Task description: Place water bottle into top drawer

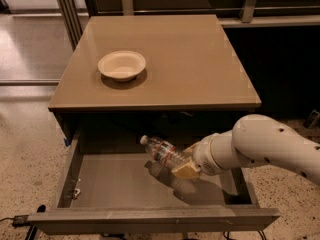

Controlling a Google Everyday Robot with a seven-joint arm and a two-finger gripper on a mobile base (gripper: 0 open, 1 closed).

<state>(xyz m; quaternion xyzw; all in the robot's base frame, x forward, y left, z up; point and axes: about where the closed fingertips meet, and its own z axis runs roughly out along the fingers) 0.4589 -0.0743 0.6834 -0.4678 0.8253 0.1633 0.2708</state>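
Observation:
The water bottle (162,151), clear with a white cap and a red-and-white label, lies tilted with its cap pointing up-left, held inside the open top drawer (115,184) a little above its flat grey-brown bottom. My gripper (185,165) is shut on the bottle's lower end, its tan fingers (184,170) wrapped around it. The white arm (265,146) reaches in from the right over the drawer's right side. The drawer is pulled fully out below the tan tabletop (200,59).
A cream round bowl (121,65) sits on the tabletop's left part. A small metal piece (76,193) lies in the drawer's left front corner. Metal frame posts (67,9) stand at the back left; speckled floor lies on both sides.

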